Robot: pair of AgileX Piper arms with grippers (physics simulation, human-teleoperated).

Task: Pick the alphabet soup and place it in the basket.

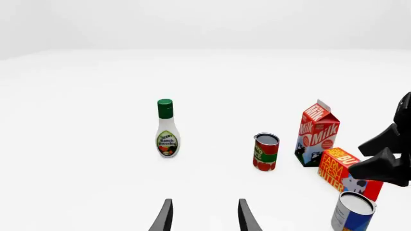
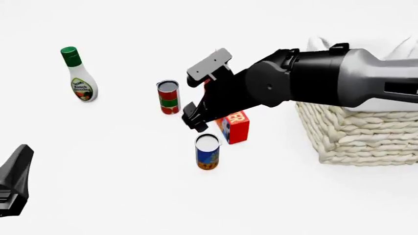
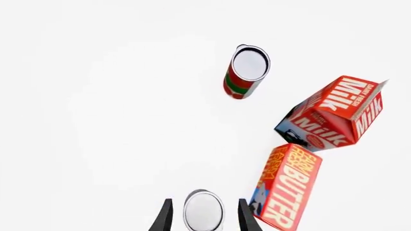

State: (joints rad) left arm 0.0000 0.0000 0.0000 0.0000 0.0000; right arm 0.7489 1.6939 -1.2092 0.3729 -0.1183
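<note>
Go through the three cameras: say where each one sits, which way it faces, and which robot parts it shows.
Front view: fixed above and behind the arms, facing forward and down over the table; shows the right arm reaching above the alphabet soup and, at the lower left edge, the left gripper.
Left wrist view: low behind the left jaws, facing across the table at the ranch dressing; the right gripper intrudes.
Right wrist view: looks steeply down, open jaws either side of the soup.
All three views share the red-and-green can.
</note>
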